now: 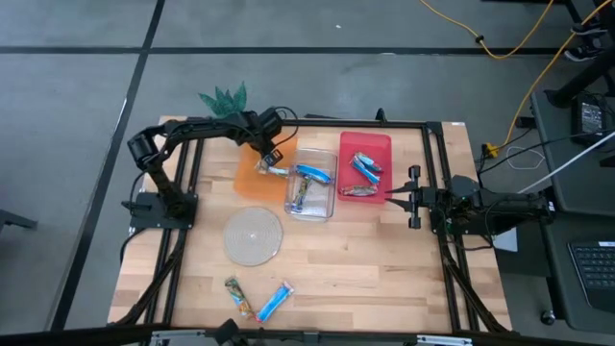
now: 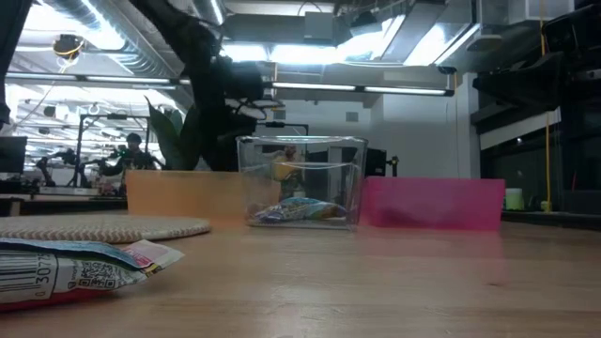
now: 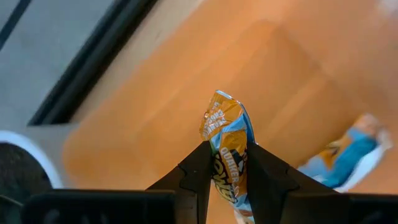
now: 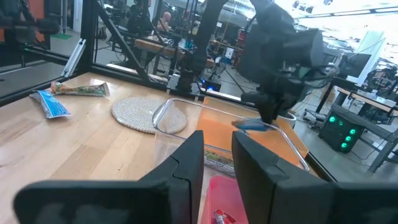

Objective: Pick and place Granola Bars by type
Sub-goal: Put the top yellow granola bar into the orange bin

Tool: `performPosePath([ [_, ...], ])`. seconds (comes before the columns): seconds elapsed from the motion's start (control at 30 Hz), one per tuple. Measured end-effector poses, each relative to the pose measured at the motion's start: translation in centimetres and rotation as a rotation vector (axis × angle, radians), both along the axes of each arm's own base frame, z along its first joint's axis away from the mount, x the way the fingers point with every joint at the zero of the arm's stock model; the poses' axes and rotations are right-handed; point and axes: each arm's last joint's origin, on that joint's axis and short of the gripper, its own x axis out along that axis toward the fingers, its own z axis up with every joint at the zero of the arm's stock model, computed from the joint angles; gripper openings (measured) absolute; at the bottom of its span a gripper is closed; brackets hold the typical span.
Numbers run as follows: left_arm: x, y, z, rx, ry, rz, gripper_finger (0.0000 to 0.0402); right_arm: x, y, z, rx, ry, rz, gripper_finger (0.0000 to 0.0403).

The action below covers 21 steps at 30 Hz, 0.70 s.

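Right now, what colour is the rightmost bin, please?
The rectangular plastic bin is pink-red, clearest in the high view.
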Motion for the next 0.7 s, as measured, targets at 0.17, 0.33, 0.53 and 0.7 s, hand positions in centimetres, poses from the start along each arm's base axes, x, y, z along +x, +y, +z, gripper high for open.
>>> performPosePath([
  [0.17,-0.9,-0.3,-2.0,-0.058,-0.009,-0.002,0.0077,0.0,0.0,0.0,0.000,0.000,0.000,0.0087],
  [0.33,-1.4,-0.5,-3.4,-0.065,-0.025,-0.003,0.0078,0.0,0.0,0.0,0.000,0.000,0.000,0.0087],
  [0.53,-1.5,-0.6,-3.8,-0.079,-0.042,-0.011,0.0095,0.0,0.0,0.0,0.000,0.000,0.000,0.0087],
  [0.7,-1.4,-0.6,-3.7,-0.075,-0.049,-0.012,0.0122,0.0,0.0,0.0,0.000,0.000,0.000,0.0087],
])
